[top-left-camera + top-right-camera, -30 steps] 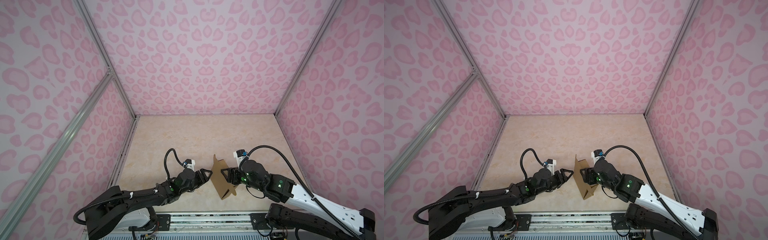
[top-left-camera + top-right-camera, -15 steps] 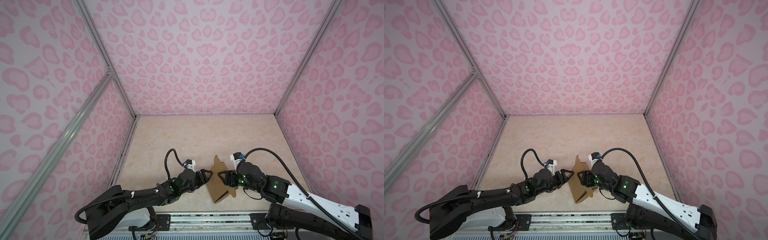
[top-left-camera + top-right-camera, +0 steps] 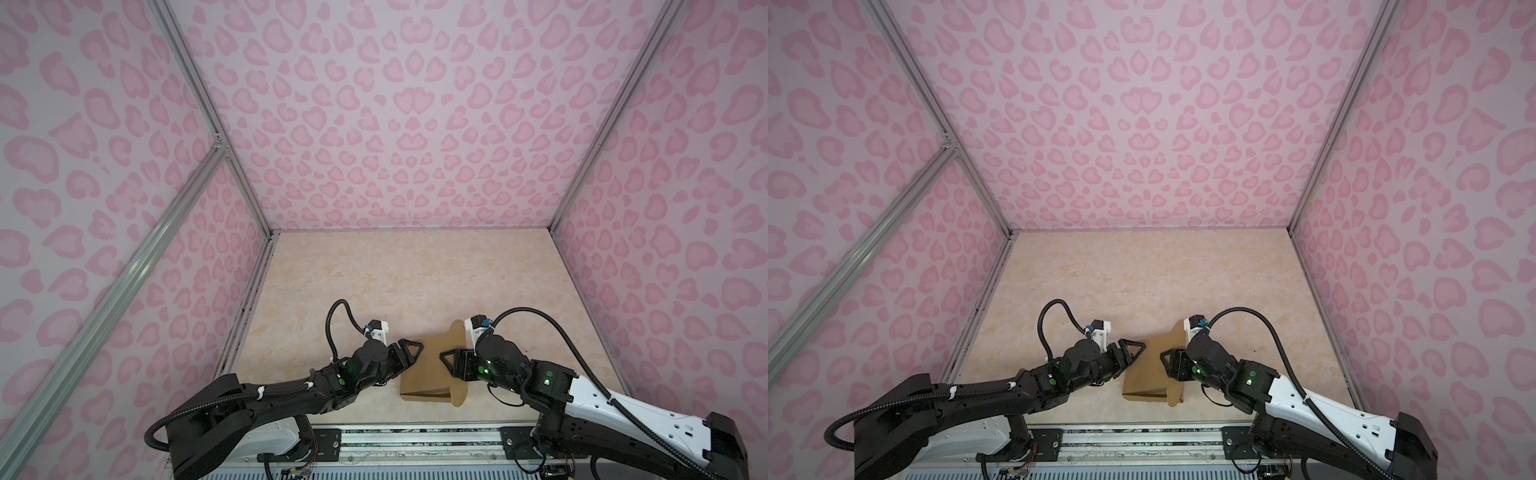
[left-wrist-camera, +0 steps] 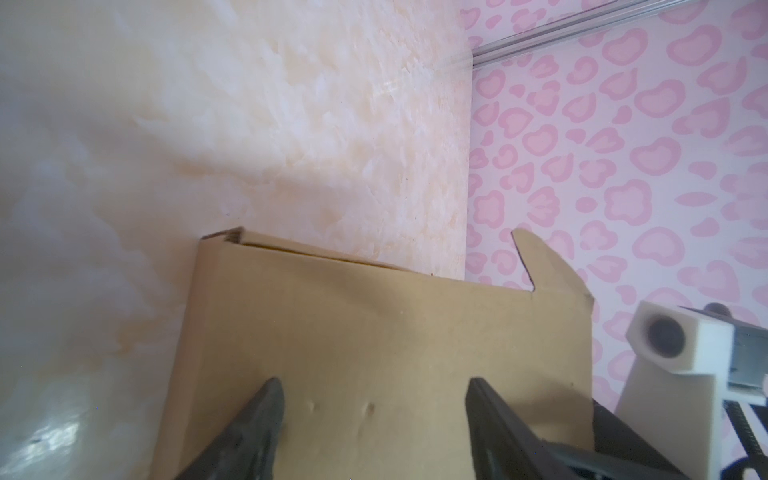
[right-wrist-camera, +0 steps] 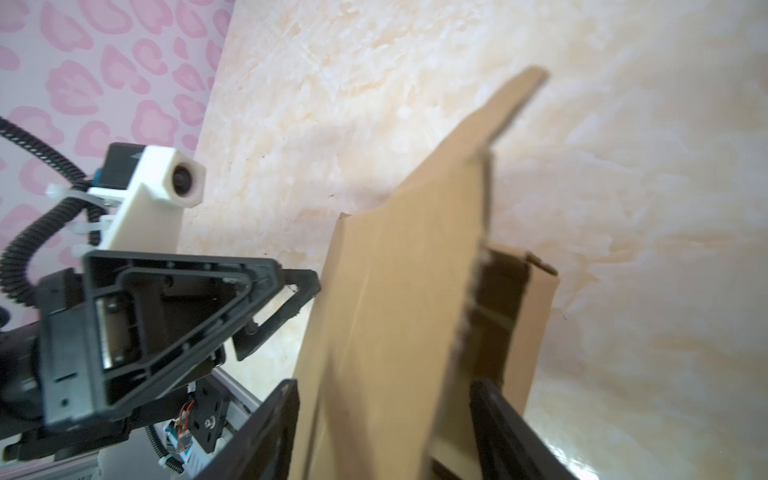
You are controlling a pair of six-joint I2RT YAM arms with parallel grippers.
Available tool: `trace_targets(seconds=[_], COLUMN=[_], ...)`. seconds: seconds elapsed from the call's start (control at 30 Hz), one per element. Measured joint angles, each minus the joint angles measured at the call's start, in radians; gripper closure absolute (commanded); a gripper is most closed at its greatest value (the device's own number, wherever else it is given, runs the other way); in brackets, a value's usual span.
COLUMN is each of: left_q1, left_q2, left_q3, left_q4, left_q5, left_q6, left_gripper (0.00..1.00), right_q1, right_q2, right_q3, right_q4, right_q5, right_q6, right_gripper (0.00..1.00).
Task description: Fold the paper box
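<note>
The left gripper (image 4: 374, 380) has its two black fingers spread wide and grips nothing. Their tips sit at the broad face of the plain brown kraft cardboard paper box (image 3: 428, 372), which lies directly ahead of them (touching or just off it, the wrist view does not settle). The right gripper (image 5: 384, 384) is also spread wide, straddling a raised cardboard flap (image 5: 415, 291) of the box that stands up between its fingers; nothing shows them pinching it. In both top views the box lies on the beige marbled tabletop (image 3: 395, 282) between the two grippers, which face each other across it, with the flap side nearest the right one. Pink heart-print walls (image 3: 395, 124) stand well beyond.
</note>
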Motion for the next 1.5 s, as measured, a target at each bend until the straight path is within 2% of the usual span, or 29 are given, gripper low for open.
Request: trace_targets(seconds=[0.17,0.4,0.67,1.03,1.3,1.5], left_q1=[0.000,0.000,0.000,0.000,0.000,0.000], left_q2=[0.004,0.005,0.010,0.009,-0.006,0.003], left_q3=[0.000,0.003,0.071,0.148,0.205,0.275], left_q4=[-0.003,-0.027,-0.095,-0.287,-0.455,-0.566], left_q5=[0.000,0.000,0.004,0.004,-0.012,-0.038], left_q6=[0.000,0.010,0.061,0.170,0.275,0.364], left_gripper=[0.28,0.29,0.30,0.30,0.30,0.30], right_q1=[-0.008,-0.031,-0.031,-0.030,-0.029,-0.041], right_q2=[-0.012,-0.139,-0.172,-0.043,0.101,0.056], right_q3=[-0.026,-0.116,-0.175,-0.220,-0.164,-0.103], right_q4=[-0.003,-0.061,-0.086,-0.005,0.090,0.000], right_q5=[0.014,0.069,0.089,0.086,0.093,0.132], right_q6=[0.017,0.060,0.108,0.157,0.140,0.095], right_gripper=[0.32,0.31,0.31,0.31,0.31,0.29])
